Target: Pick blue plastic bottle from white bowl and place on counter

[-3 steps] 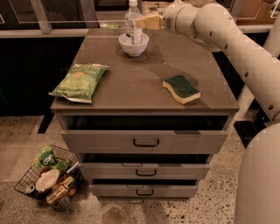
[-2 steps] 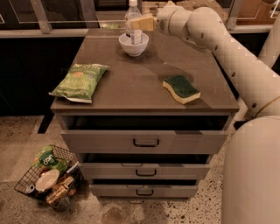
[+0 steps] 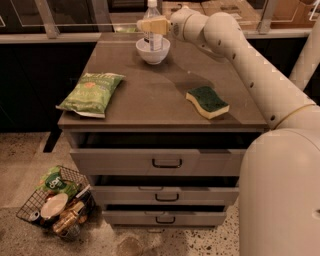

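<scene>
The blue plastic bottle stands upright in the white bowl at the back of the counter. Its white cap reaches the top edge of the view. My gripper has come in from the right at the height of the bottle's middle. It overlaps the bottle just above the bowl's rim and hides part of the label. My arm stretches from the right side across the counter's back right corner.
A green and yellow sponge lies on the right of the counter and a green chip bag on the left. The cabinet's drawers stand slightly open. A wire basket with packages sits on the floor at the lower left.
My gripper has moved left from beside the bottle until it overlaps the bottle above the bowl. The bottle and bowl have stayed in place.
</scene>
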You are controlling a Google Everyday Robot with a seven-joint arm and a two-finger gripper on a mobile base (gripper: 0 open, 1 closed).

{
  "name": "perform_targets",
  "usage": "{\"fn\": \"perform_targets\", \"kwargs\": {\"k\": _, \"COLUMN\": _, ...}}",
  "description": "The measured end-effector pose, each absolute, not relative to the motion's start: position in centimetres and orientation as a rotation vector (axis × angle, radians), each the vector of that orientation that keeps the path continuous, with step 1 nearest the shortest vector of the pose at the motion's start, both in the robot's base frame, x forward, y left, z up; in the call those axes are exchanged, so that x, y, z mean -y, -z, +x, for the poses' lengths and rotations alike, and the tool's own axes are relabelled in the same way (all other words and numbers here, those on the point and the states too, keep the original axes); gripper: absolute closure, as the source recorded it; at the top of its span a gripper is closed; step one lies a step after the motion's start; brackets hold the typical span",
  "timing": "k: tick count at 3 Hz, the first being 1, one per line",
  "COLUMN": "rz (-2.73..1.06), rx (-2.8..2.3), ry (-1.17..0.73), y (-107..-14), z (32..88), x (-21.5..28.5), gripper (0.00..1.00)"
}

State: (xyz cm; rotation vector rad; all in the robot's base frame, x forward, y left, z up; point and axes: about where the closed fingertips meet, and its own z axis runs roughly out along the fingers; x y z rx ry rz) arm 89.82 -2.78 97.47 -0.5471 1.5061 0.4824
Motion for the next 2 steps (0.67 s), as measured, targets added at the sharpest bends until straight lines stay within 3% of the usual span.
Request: {"fn": "perform_targets", "kwargs": {"k": 2, "rz": -0.508, "rx": -1.535, "ry": -0.537, "y": -95.8, "z": 91.2, "x": 1.4, "gripper": 0.0}}
